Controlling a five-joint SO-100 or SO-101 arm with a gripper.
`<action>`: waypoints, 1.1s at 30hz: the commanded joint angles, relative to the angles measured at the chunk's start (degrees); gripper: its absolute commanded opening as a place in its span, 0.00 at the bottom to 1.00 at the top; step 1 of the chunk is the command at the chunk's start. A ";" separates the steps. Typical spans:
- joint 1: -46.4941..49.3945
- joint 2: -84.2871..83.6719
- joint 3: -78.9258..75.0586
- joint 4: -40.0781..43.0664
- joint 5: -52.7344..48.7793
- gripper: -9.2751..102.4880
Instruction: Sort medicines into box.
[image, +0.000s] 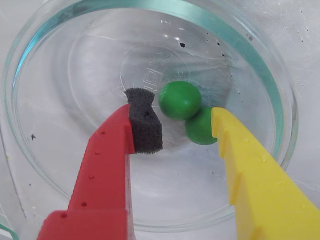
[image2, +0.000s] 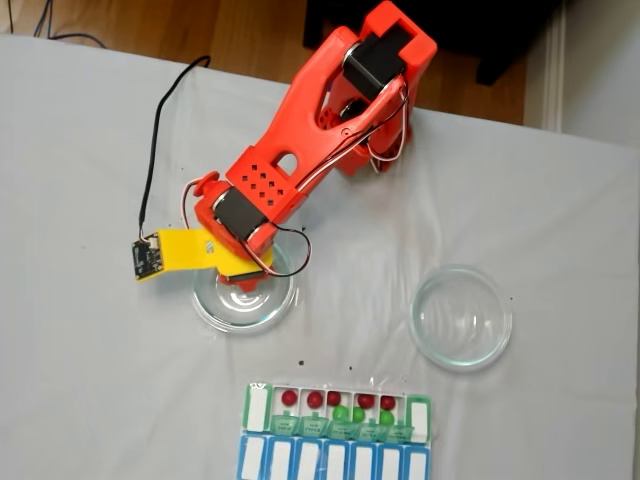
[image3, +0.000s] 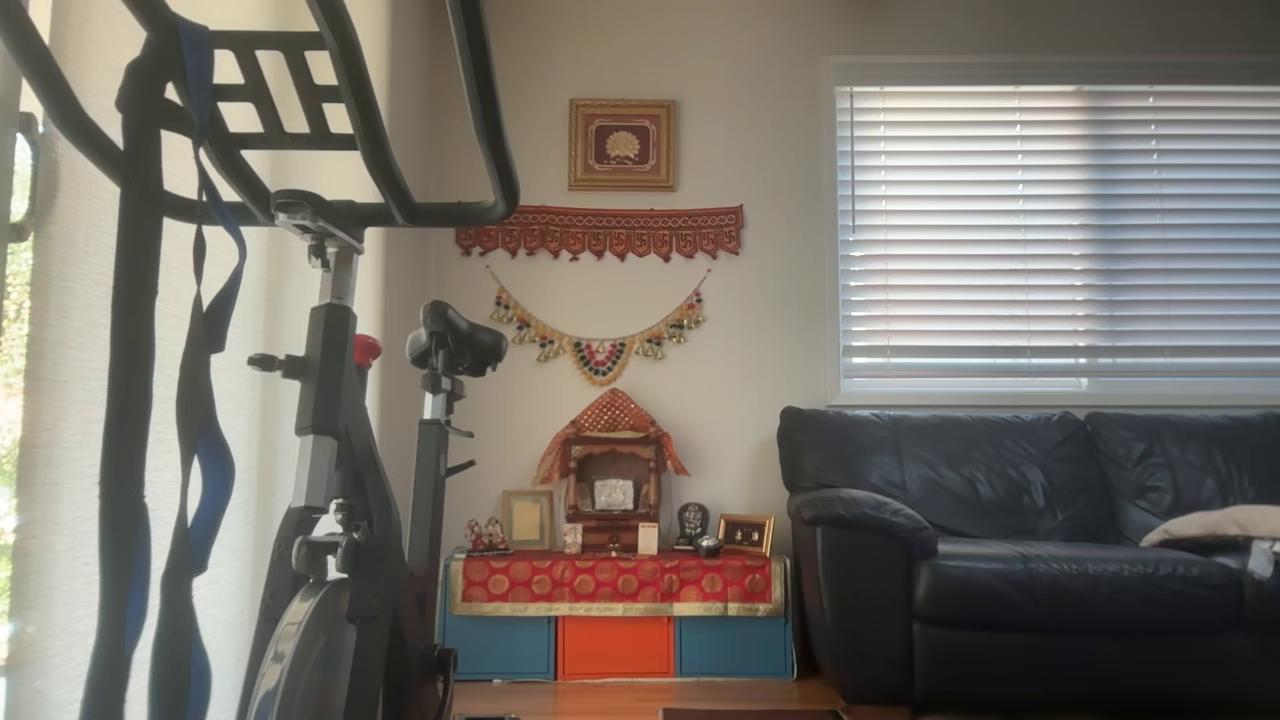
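I see my claw (image: 172, 130) open inside the glass dish (image: 45, 150), two green balls (image: 180, 100) between its fingers. The box (image2: 335, 412) at six o'clock holds red and green balls.

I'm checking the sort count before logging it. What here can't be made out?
- Left dish, fixed view: the arm covers its inside, hiding the green balls.
- Box, fixed view: lid letters too small; green balls behind lids uncountable.
- End effector, wrist view: yellow finger covers part of the second ball.
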 joint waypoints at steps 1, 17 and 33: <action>-0.79 2.81 -0.35 -0.26 0.44 0.25; -1.76 3.69 2.55 -2.99 0.97 0.24; -1.76 3.87 3.69 -4.39 0.97 0.24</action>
